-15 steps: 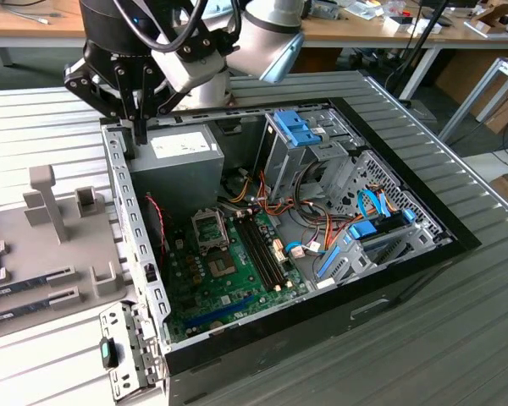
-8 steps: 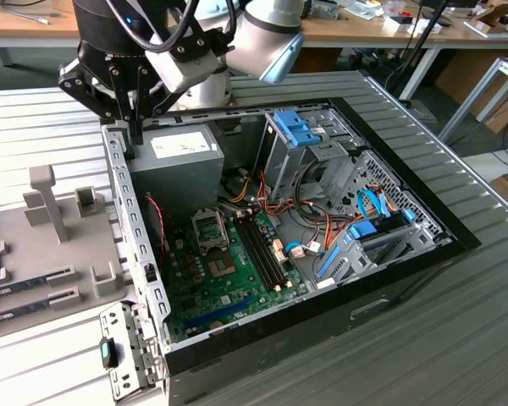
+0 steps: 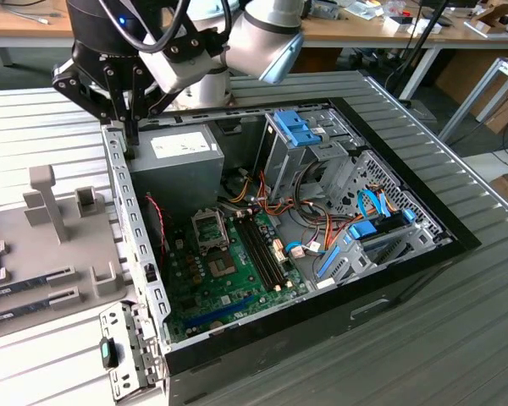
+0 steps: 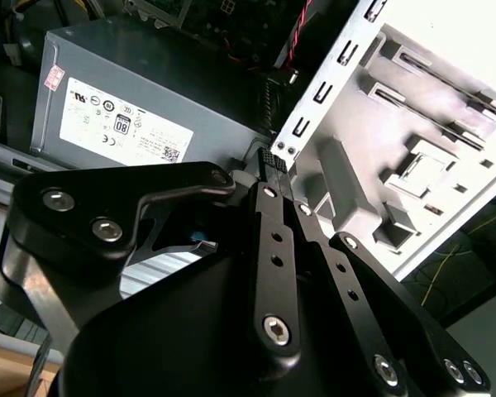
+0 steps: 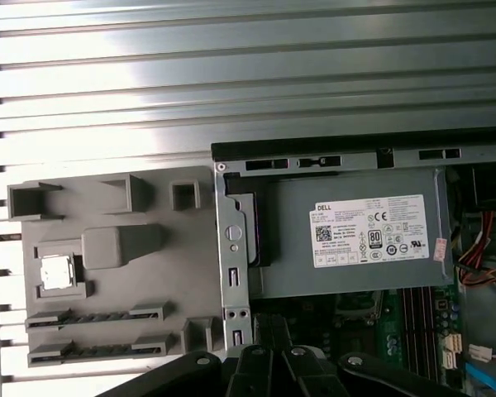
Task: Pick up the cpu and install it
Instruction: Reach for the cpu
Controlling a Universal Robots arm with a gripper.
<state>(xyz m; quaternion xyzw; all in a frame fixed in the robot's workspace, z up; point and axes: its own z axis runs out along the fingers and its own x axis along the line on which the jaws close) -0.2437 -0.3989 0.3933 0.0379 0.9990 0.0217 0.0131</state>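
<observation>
1. the gripper (image 4: 274, 162) has its fingers pressed together with nothing between them. it hangs just beside the perforated side wall (image 3: 123, 182) of the computer case (image 3: 389, 277), at the corner by the power supply (image 5: 347, 240). with the tips this close to sheet metal, a sideways or downward move could snag the wall.
2. the cpu (image 5: 56, 271) lies flat in a square recess of the grey holder (image 5: 120, 248), on the holder's side away from the case and well apart from the gripper. it is thin and sits low between raised walls, so a pinch would have little edge to bite. a tilted grip would likely let it slip or jam in the recess.
3. long thin strips (image 5: 95, 316) lie in slots near the cpu, and a careless approach could nudge them.
4. the socket (image 3: 210, 228) sits deep in the case on the green board, close to loose cables (image 3: 256, 199). a chip set down skewed there would probably harm the contacts. i cannot tell whether its bracket is up.
5. surface: a ribbed grey metal table (image 3: 34, 144) carries the holder and the case side by side.
6. room: wooden benches (image 3: 364, 32) with clutter stand behind, and a metal frame (image 3: 478, 89) stands at the exterior view's right.
</observation>
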